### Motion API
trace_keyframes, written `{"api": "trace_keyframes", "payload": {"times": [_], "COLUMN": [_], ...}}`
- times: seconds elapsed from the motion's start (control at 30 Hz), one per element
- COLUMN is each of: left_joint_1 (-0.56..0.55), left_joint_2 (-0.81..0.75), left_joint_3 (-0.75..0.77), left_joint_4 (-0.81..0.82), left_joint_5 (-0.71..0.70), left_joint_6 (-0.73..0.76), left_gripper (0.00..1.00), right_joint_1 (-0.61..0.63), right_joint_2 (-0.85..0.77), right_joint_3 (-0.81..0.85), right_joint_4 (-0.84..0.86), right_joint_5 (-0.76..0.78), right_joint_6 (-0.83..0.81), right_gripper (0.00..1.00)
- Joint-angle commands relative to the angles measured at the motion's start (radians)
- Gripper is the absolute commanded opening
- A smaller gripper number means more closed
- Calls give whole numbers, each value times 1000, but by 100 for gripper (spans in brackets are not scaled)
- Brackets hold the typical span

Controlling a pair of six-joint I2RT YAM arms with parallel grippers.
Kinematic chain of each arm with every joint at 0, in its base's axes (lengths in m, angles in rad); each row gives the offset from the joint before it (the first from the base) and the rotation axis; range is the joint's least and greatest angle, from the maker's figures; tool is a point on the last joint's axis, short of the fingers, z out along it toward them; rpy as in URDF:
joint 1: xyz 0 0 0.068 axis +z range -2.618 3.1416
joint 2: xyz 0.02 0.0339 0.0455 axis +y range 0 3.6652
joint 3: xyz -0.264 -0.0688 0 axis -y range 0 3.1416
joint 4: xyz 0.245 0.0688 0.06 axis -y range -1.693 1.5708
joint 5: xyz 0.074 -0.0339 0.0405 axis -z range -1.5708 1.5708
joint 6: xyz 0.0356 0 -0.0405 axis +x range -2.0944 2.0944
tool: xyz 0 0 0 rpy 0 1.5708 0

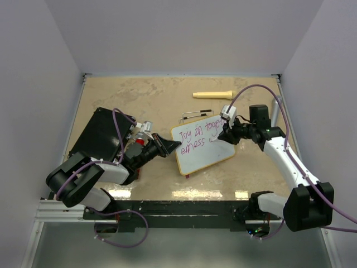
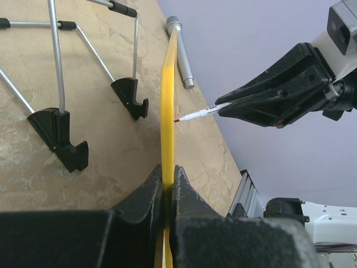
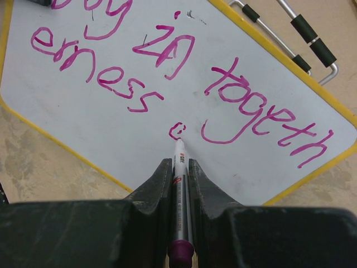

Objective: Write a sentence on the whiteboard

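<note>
Left claw (image 2: 168,170) pinching whiteboard (image 2: 167,106) rim; right claw (image 3: 179,166) gripping marker (image 3: 179,153), tip on whiteboard after sentence's (image 3: 120,86) "erness": light pressure, small strokes.

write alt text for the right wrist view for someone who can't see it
The right gripper, shut on a marker, holds its tip on a yellow-rimmed whiteboard at a small magenta curl. The sentence above it reads "Joy in togeth" then "erness"; a wire stand lies beyond the board's far edge.
</note>
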Motion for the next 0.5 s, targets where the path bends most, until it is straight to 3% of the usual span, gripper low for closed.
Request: {"api": "trace_keyframes", "payload": {"times": [0.0,0.47], "left_joint_1": [-4,-2], "left_joint_2": [1,15], "left_joint_3": [3,0], "left_joint_4": [130,147], "left_joint_5": [1,6], "left_joint_6": [12,9], "left_gripper": [0,0], "right_joint_1": [3,4], "right_joint_2": [-4,10], "right_joint_3": [58,61], "right_joint_4": [68,48], "right_joint_5": [8,-3], "right_joint_6": [25,8], "right_gripper": [0,0]}}
